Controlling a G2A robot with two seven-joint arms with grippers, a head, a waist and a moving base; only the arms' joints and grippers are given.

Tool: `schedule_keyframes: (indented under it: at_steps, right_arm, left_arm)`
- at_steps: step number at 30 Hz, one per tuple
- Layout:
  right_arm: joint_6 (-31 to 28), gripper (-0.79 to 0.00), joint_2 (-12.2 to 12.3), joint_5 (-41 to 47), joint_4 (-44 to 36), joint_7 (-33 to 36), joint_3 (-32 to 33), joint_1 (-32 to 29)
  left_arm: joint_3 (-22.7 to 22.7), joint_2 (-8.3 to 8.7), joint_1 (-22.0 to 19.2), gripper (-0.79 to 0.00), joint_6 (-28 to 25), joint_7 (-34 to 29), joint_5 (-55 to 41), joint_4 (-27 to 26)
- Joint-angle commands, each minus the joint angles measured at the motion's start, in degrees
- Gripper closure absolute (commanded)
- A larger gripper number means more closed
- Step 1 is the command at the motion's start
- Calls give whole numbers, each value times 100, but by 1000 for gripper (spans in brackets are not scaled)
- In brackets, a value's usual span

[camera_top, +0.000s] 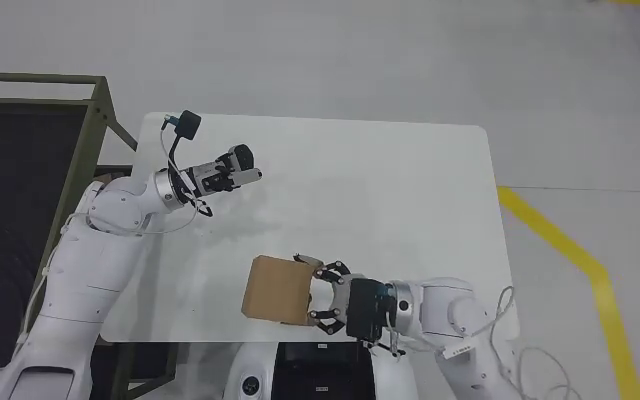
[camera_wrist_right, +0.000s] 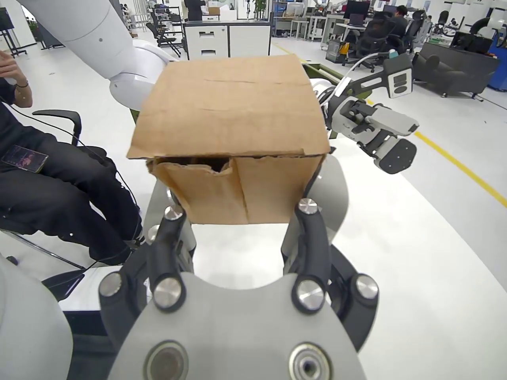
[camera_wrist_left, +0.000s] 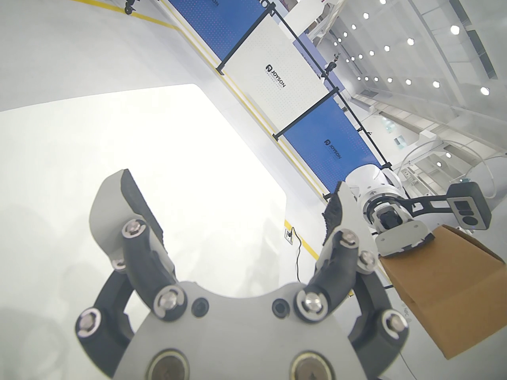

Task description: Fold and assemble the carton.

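Brown cardboard carton point(camera_top: 277, 290) at the near edge of the white desk point(camera_top: 400, 200). The right claw point(camera_top: 312, 293) is clamped on its flapped end, fingers point(camera_wrist_right: 334, 195) pressing both side walls. From that claw the carton runs straight ahead, toward the robot's left.

The left claw point(camera_top: 250, 172) hangs farther out over the desk, jaws spread and empty, well apart from the carton. The right arm is the nearer one. We judge that any fold of the free end needs the left claw to cross over.

The carton looks near square, so we can't tell its long axis. Its far end is in view, and its base is clear of the desk. The near flaps are ragged, with a gap.
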Motion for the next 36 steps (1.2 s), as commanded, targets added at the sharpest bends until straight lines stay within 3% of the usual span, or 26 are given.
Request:
schedule_keyframes:
  at_steps: [1, 9, 15, 21, 33, 34, 35, 36]
  right_arm:
    - [-261, 0, 14, -135, 321, -151, -15, 165]
    - [-333, 0, 120, -1600, 1339, -747, -398, 510]
    - [241, 0, 104, -2112, 2216, -1037, -688, 770]
    - [564, 0, 65, -2199, 2942, -1376, -909, 1128]
    - [649, 0, 10, -1949, 4008, -1701, -1126, 1717]
    - [645, -43, 8, -1950, 4058, -1672, -1146, 1750]
    - [635, -252, 5, -1934, 4091, -1648, -1168, 1778]
    - [629, -409, 1, -1910, 4114, -1635, -1187, 1800]
  left_arm:
    - [0, 0, 0, -785, 0, 0, 0, 0]
    - [0, 0, 0, -785, 0, 0, 0, 0]
    - [0, 0, 0, -785, 0, 0, 0, 0]
    - [0, 0, 0, -785, 0, 0, 0, 0]
    - [0, 0, 0, -785, 0, 0, 0, 0]
    - [0, 0, 0, -785, 0, 0, 0, 0]
    - [0, 0, 0, -785, 0, 0, 0, 0]
    - [0, 0, 0, -785, 0, 0, 0, 0]
